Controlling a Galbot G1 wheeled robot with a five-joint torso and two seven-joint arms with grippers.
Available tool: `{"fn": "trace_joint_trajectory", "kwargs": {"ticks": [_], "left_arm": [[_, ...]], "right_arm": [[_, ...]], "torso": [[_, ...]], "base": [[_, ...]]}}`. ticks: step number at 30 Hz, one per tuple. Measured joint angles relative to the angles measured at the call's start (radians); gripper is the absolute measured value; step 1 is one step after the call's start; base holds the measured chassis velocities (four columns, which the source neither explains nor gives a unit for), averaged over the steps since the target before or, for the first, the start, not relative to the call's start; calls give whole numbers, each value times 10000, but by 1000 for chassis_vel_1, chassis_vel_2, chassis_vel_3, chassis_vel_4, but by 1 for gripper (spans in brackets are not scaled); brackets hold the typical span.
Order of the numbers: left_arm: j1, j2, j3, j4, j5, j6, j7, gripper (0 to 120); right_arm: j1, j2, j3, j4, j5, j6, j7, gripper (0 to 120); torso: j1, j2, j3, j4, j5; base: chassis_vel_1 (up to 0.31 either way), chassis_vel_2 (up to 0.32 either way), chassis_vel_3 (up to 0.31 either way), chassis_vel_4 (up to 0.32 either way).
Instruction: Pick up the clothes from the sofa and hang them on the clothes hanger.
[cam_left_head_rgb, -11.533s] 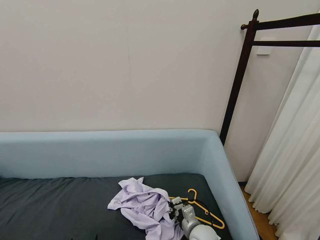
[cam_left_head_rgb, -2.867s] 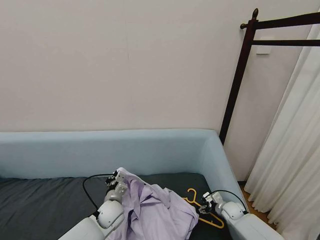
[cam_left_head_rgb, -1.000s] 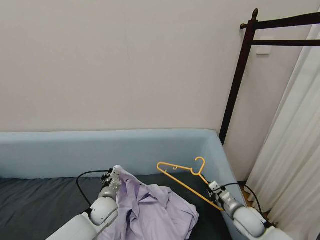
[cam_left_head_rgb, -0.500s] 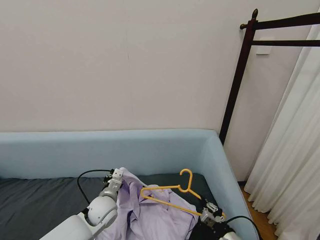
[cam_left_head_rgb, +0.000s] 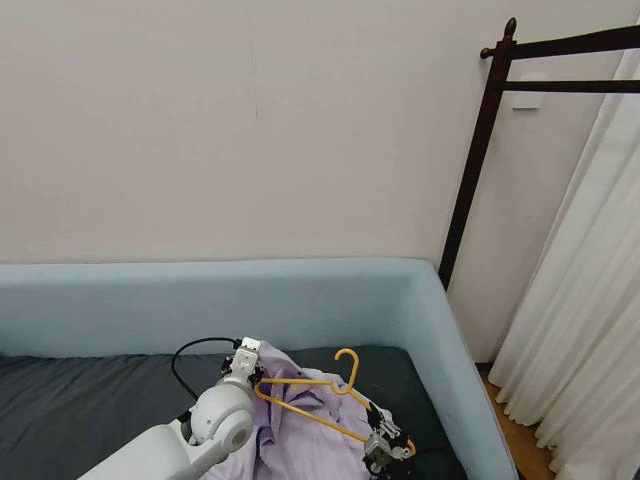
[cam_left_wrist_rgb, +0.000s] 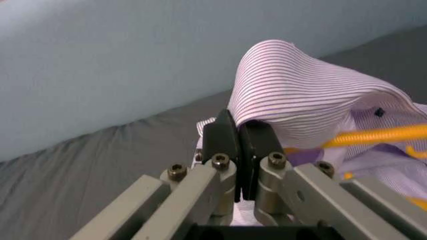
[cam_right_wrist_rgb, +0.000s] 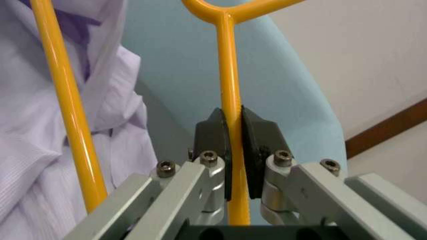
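The striped lavender shirt (cam_left_head_rgb: 305, 445) lies bunched on the dark seat of the sofa (cam_left_head_rgb: 200, 300), toward its right end and short of the back-right corner. The head view's bottom edge cuts off the shirt's lower part, and the left arm covers its left side.

The left pincer (cam_left_wrist_rgb: 238, 132) is closed on a raised fold of the shirt, close to the backrest. The yellow hanger (cam_right_wrist_rgb: 228, 75) is held tilted over the shirt, hook uppermost. The right pincer (cam_right_wrist_rgb: 230, 125) is clamped on one of its bars, low at the shirt's right side. Whether the hanger's far end sits inside the shirt or only across it cannot be determined.

The dark wooden clothes rack (cam_left_head_rgb: 478, 160) stands beyond the sofa's right end. The view's right edge cuts off its top rail.
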Motion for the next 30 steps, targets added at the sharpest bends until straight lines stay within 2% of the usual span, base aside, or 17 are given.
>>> {"fn": "trace_joint_trajectory", "kwargs": {"ticks": [7,10,11,15,25,29,30], "left_arm": [[-82,-92,30,-194,-337,34,-246,0],[-262,-452,85,-336,-1435,34,-935,0],[-262,-452,85,-336,-1435,34,-935,0],[-521,-1117,228,-491,-2573,-43,-1948,0],[-1020,-1640,398,-29,-2196,-322,-1947,0],[-1127,-1698,493,-31,-1518,-349,-1407,0],[-1123,-1704,495,-22,-852,-349,-1049,0]], "right_arm": [[204,20,-27,-189,-9,-345,227,4],[624,124,-311,-352,106,-699,422,4],[624,124,-311,-352,106,-699,422,4],[1490,448,-682,-848,284,-1063,592,4],[2263,480,-1476,-1241,175,-1072,514,4],[2653,523,-1730,-1494,214,-1027,423,4],[2912,521,-1872,-1634,252,-1006,379,4]], "torso": [[0,0,0,0,0],[0,0,0,-1,0],[0,0,0,-1,0],[1,-1,1,0,2],[1,-2,1,0,1],[1,-1,1,-2,2],[1,-2,1,-2,2]], "base": [[0,0,0,0],[0,0,0,0],[0,0,0,0],[0,0,0,0],[0,0,0,0],[0,0,0,0],[0,0,0,0]]}}
